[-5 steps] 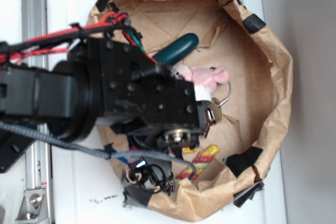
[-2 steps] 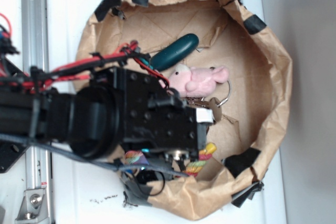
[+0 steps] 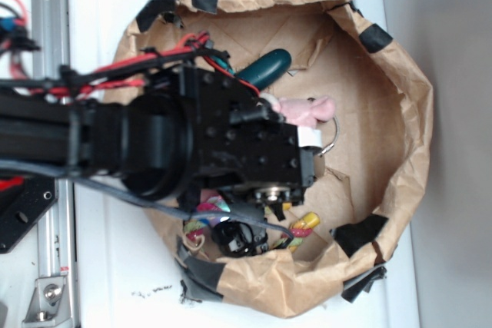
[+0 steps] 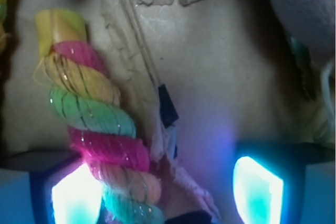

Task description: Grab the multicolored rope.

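Spread wide, our black gripper (image 4: 157, 192) hovers low over the thick twisted red, yellow and green rope (image 4: 97, 124) — which lies just inside the left finger (image 4: 65, 195). We judge this the approach; next, shift left, descend, close.

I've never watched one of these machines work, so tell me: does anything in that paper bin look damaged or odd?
The brown paper bin itself looks rough: its wall is crumpled and patched with black tape. In the wrist view, the paper floor beside the multicolored rope is torn and peeling. The rope looks intact.
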Robot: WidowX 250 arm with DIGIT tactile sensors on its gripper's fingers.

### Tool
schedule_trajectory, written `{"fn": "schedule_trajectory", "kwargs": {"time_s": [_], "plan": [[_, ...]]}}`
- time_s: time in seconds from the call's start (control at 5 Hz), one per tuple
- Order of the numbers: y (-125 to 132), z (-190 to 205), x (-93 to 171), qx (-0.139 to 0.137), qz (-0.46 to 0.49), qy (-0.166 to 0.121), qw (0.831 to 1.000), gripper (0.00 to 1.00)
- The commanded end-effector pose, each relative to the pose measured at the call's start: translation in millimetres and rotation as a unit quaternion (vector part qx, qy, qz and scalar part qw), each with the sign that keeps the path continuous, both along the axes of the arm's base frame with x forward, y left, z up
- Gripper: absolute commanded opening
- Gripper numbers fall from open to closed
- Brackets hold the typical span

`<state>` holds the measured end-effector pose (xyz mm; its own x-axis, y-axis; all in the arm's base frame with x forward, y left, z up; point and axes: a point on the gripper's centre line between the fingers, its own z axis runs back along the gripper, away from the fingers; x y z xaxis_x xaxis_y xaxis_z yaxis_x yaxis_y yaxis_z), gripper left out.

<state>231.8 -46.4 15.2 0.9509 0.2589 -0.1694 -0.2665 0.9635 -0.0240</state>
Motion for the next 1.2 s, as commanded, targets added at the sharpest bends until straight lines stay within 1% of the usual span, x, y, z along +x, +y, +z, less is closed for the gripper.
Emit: {"fn": "schedule_trajectory", "kwargs": {"time_s": [0.0, 0.2, 0.4, 0.6, 0.8, 1.0], "plan": [[7.6, 6.3, -3.9, 0.014, -0.015, -0.041, 0.999, 0.00], [13.5, 12.6, 5.2, 0.012, -0.013, -0.061, 0.998, 0.00], [12.5, 14.5, 6.4, 0.014, -0.015, -0.070, 0.997, 0.00], [4.9, 21.1, 1.6, 0.014, -0.022, -0.081, 0.996, 0.00], [8.7, 54.7, 5.6, 0.017, -0.040, -0.126, 0.991, 0.00], [41.6, 104.6, 22.2, 0.005, -0.069, -0.206, 0.976, 0.00]]}}
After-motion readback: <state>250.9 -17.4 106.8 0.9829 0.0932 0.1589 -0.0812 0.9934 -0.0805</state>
